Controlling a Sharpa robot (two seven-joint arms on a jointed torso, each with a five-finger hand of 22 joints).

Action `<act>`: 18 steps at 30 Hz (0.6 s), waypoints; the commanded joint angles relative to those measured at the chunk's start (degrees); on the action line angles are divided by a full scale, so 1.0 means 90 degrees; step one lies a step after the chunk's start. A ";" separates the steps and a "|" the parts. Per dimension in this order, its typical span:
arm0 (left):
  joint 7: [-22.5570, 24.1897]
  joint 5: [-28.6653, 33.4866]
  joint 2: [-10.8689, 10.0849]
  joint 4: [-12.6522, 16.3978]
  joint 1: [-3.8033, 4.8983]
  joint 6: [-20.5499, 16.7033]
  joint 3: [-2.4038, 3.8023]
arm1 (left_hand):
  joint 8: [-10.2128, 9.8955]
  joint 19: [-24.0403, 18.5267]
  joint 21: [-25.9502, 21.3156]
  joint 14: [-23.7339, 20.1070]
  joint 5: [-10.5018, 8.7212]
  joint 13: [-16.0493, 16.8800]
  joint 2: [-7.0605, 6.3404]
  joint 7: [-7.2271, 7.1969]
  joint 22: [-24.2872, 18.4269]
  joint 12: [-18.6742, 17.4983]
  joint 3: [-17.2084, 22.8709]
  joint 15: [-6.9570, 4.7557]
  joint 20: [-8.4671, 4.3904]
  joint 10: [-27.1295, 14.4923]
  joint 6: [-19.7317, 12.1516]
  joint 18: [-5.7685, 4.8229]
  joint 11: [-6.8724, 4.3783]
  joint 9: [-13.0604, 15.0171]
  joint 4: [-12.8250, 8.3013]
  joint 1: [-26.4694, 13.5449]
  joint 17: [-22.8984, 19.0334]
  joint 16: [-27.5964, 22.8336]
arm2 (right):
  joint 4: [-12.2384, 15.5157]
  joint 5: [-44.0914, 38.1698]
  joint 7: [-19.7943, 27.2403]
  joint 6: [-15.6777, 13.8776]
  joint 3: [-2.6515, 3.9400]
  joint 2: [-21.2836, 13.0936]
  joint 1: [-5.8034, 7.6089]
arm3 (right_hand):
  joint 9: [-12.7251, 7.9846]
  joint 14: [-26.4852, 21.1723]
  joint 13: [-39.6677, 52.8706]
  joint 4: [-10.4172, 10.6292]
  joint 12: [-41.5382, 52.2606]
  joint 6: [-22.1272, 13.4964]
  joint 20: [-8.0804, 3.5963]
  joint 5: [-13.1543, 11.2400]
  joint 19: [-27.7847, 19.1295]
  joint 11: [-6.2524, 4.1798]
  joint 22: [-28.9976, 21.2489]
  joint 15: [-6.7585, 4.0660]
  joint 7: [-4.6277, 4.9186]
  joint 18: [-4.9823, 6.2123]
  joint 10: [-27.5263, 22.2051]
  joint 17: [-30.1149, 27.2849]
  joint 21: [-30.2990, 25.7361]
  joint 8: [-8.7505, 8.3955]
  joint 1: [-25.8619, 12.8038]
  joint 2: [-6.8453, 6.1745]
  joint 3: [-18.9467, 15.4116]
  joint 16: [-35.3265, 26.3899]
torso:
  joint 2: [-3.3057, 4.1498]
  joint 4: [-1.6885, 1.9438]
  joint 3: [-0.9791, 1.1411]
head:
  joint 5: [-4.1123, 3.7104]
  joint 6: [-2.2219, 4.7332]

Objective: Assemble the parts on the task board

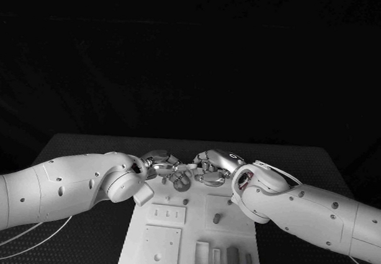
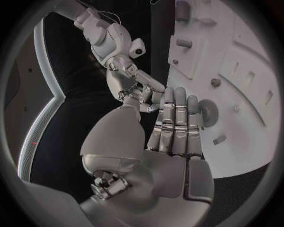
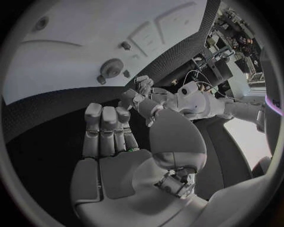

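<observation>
Black worktop (image 1: 81,144) under a white board (image 1: 190,244), grey parts (image 1: 231,259) lying in a row near its close end. Left hand (image 1: 163,164) above the board's far end, fingers straight and side by side, holding nothing. Right hand (image 1: 213,165) just beside it, fingertips close together, fingers bent and empty.

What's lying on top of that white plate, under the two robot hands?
On the task board lie grey parts: a gear, a peg and upright blocks. The left robot hand and right robot hand cover its far end, hiding what lies beneath.
</observation>
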 commanded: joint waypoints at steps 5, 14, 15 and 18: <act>-0.0023 0.0005 0.0032 0.0013 0.0008 -0.0023 0.0002 | -0.0046 -0.0039 -0.0014 -0.0033 -0.0039 0.0012 -0.0014 0.0015 0.0014 -0.0044 0.0043 -0.0006 -0.0011 -0.0053 -0.0065 0.0047 -0.0008 -0.0013 0.0006 0.0104 0.0012 0.0028 | 0.0099 -0.0106 -0.0039 0.0080 0.0002 0.0082 -0.0013 | 0.0020 -0.0012 -0.0009 -0.0011 0.0034 0.1259 -0.0028 -0.0035 0.0013 -0.0071 -0.0011 -0.0050 -0.0054 0.0191 -0.0098 -0.0003 0.0022 0.0030 -0.0002 -0.0064 0.0052 0.0011 | -0.0004 0.0000 0.0010 | -0.0008 -0.0016; -0.0018 0.0005 0.0033 0.0023 0.0008 -0.0068 0.0002 | -0.0050 -0.0041 -0.0010 -0.0032 -0.0037 0.0027 0.0015 0.0013 0.0028 -0.0051 0.0060 -0.0008 -0.0009 -0.0044 -0.0052 0.0048 -0.0011 -0.0021 -0.0001 0.0262 0.0019 0.0041 | 0.0110 -0.0106 -0.0053 0.0072 0.0002 0.0132 -0.0018 | 0.0032 -0.0009 -0.0013 -0.0010 0.0033 0.1261 -0.0030 -0.0035 0.0020 -0.0071 -0.0015 -0.0051 -0.0054 0.0191 -0.0095 -0.0005 0.0021 0.0024 -0.0005 -0.0067 0.0067 0.0010 | -0.0005 -0.0005 0.0007 | -0.0002 -0.0019; -0.0020 0.0005 0.0033 0.0021 0.0008 -0.0065 0.0002 | -0.0051 -0.0041 -0.0010 -0.0032 -0.0036 0.0029 0.0023 0.0013 0.0030 -0.0052 0.0061 -0.0008 -0.0009 -0.0043 -0.0050 0.0048 -0.0011 -0.0023 -0.0002 0.0283 0.0019 0.0043 | 0.0112 -0.0106 -0.0056 0.0072 0.0002 0.0138 -0.0019 | 0.0033 -0.0008 -0.0013 -0.0009 0.0033 0.1261 -0.0031 -0.0035 0.0020 -0.0071 -0.0015 -0.0051 -0.0054 0.0191 -0.0094 -0.0006 0.0021 0.0023 -0.0006 -0.0067 0.0068 0.0010 | -0.0005 -0.0005 0.0008 | -0.0002 -0.0019; -0.0024 0.0005 0.0035 0.0019 0.0008 -0.0039 0.0002 | -0.0052 -0.0040 -0.0008 -0.0031 -0.0034 0.0036 0.0055 0.0010 0.0037 -0.0055 0.0063 -0.0009 -0.0010 -0.0038 -0.0039 0.0047 -0.0013 -0.0027 -0.0006 0.0372 0.0021 0.0049 | 0.0117 -0.0106 -0.0064 0.0095 0.0002 0.0176 -0.0026 | 0.0037 -0.0007 -0.0014 -0.0010 0.0033 0.1261 -0.0032 -0.0035 0.0023 -0.0071 -0.0017 -0.0051 -0.0054 0.0191 -0.0093 -0.0006 0.0021 0.0021 -0.0008 -0.0069 0.0073 0.0009 | -0.0003 0.0000 0.0006 | -0.0007 -0.0030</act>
